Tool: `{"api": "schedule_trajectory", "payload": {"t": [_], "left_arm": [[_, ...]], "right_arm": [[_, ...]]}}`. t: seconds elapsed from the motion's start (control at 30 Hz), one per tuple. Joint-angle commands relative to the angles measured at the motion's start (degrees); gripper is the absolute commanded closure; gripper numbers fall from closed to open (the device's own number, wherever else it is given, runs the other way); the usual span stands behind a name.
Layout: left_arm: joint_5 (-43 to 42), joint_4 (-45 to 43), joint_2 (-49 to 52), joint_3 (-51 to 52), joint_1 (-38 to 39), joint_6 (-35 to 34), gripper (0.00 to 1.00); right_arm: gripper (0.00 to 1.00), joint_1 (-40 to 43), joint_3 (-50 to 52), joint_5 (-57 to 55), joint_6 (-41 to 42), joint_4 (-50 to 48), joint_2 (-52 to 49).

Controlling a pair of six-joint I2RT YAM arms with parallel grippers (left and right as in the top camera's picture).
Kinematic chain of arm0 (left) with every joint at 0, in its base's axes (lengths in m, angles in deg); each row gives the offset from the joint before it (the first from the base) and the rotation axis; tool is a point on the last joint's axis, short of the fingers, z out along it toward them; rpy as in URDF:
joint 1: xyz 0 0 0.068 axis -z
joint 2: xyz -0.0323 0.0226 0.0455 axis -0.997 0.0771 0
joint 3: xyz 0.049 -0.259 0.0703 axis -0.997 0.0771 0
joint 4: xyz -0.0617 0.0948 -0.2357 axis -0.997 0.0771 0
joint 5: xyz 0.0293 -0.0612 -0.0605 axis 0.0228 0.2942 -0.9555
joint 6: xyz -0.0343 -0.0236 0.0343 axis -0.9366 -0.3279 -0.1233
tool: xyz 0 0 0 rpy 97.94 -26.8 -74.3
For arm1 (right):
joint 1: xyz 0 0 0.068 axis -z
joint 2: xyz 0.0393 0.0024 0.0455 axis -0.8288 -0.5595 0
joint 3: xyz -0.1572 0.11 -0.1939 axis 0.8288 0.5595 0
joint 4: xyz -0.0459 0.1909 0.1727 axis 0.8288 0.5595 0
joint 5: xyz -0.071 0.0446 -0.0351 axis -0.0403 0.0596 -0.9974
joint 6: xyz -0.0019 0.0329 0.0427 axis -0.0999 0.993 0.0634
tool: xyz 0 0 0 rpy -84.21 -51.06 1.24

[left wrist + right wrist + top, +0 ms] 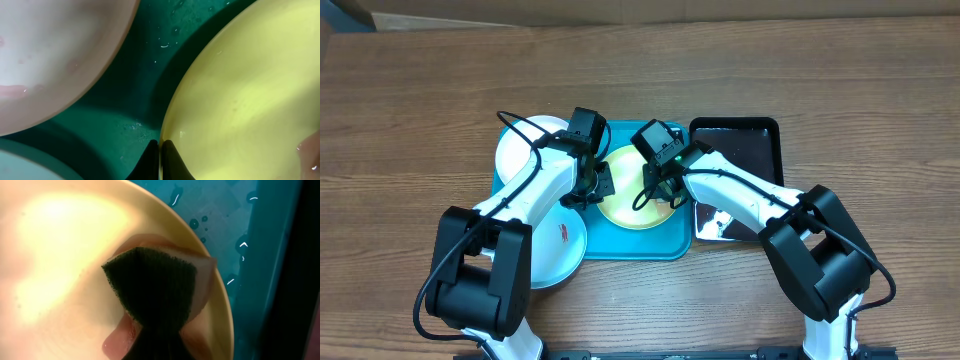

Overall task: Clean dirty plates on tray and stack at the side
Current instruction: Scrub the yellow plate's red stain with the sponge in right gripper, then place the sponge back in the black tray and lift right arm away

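Note:
The lime-green-rimmed plate (625, 200) lies in the middle of the turquoise tray (620, 245). My left gripper (596, 186) is shut on its left rim, seen close in the left wrist view (160, 149) on the plate (240, 100). My right gripper (660, 185) is shut on a dark green sponge (150, 285) and presses it on the plate (60, 255), with reddish liquid around the sponge. The white plate (523, 150) sits at the tray's back left corner. The pale blue plate (560, 252) lies at the tray's left front, partly under my left arm.
A glossy black tray (740, 135) stands right of the turquoise tray and shows at the right wrist view's edge (305, 280). Water drops lie on the turquoise tray floor (220, 220). Wooden table surrounds everything.

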Motion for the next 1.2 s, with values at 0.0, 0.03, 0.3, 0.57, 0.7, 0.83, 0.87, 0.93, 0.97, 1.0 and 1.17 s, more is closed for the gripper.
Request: {"api": "schedule_trajectory", "payload": {"t": [0.0,0.03,0.3,0.57,0.7,0.83,0.87,0.93,0.97,1.0,1.17], "left_arm": [[-0.9,-0.1,0.7,0.7,0.3,0.5,0.96],[-0.9,-0.1,0.7,0.7,0.3,0.5,0.96],[-0.9,-0.1,0.7,0.7,0.4,1.4,0.96],[-0.9,-0.4,0.7,0.7,0.4,1.4,0.96],[-0.9,0.0,0.7,0.7,0.4,1.4,0.96],[-0.9,0.0,0.7,0.7,0.4,1.4,0.96],[-0.9,0.0,0.7,0.7,0.4,1.4,0.96],[-0.9,0.0,0.7,0.7,0.4,1.4,0.96],[-0.9,0.0,0.7,0.7,0.4,1.4,0.96],[-0.9,0.0,0.7,0.7,0.4,1.4,0.96],[-1.0,-0.2,0.7,0.7,0.5,1.4,0.96]], "right_arm": [[0.96,-0.2,0.5,5.0,0.7,-1.0,-3.6],[0.96,-0.2,0.5,5.6,0.7,-1.1,-3.6],[0.96,-0.2,0.5,13.2,-0.7,-1.3,-3.6],[0.96,-0.2,0.4,28.4,-6.6,-4.0,-3.5],[0.96,1.6,-2.4,30.1,-8.0,-3.3,-1.0],[0.96,5.3,-6.1,32.0,-10.4,0.9,4.6],[0.96,6.3,-6.7,32.0,-10.9,2.2,6.5],[0.96,8.2,-7.0,31.7,-11.5,4.5,9.9],[0.96,9.3,-7.0,31.6,-11.7,5.9,11.4],[0.96,10.6,-7.0,31.5,-12.5,7.8,13.0],[0.96,16.7,-7.0,22.7,-12.9,19.0,16.7]]}}
